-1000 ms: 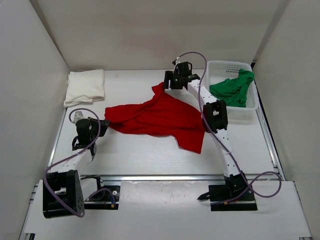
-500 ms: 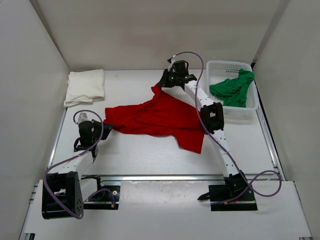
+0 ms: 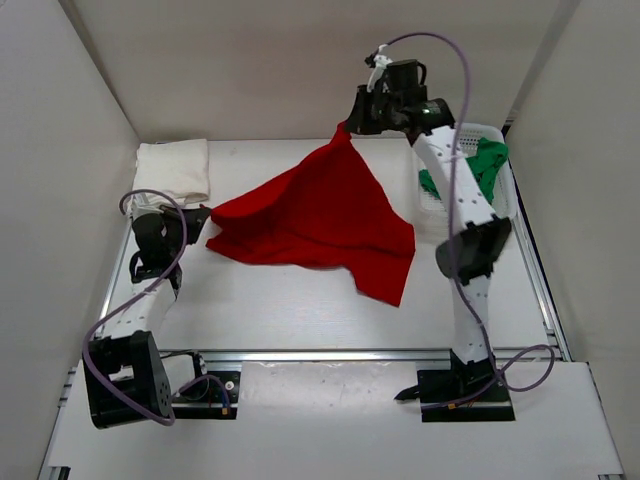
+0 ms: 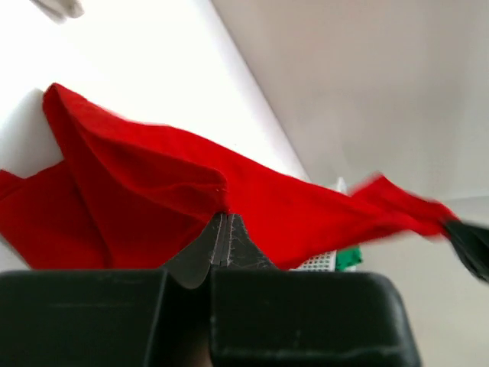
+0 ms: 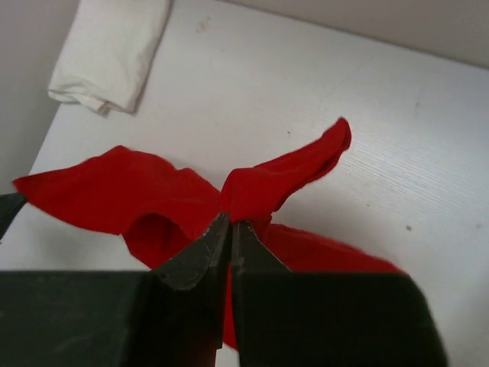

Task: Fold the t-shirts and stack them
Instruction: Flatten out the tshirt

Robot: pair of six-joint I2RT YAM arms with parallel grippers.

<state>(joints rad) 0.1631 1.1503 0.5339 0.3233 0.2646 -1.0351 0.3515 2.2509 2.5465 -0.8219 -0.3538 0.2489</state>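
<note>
Since a second ago, the right gripper (image 3: 347, 127) has closed on the far corner of the red t-shirt (image 3: 320, 215) and lifted it toward the upper centre of the overhead view. The left gripper (image 3: 205, 230), at middle left, has shifted slightly up and left and stays pinched shut on the shirt's opposite corner. The cloth is stretched taut between them, its long axis running diagonally from middle left to upper right. The slack part drapes to the table and trails toward the lower right. The cream t-shirt (image 3: 172, 172) lies folded at upper left. The green t-shirt (image 3: 485, 165) sits crumpled in the basket (image 3: 485, 127) at upper right.
</note>
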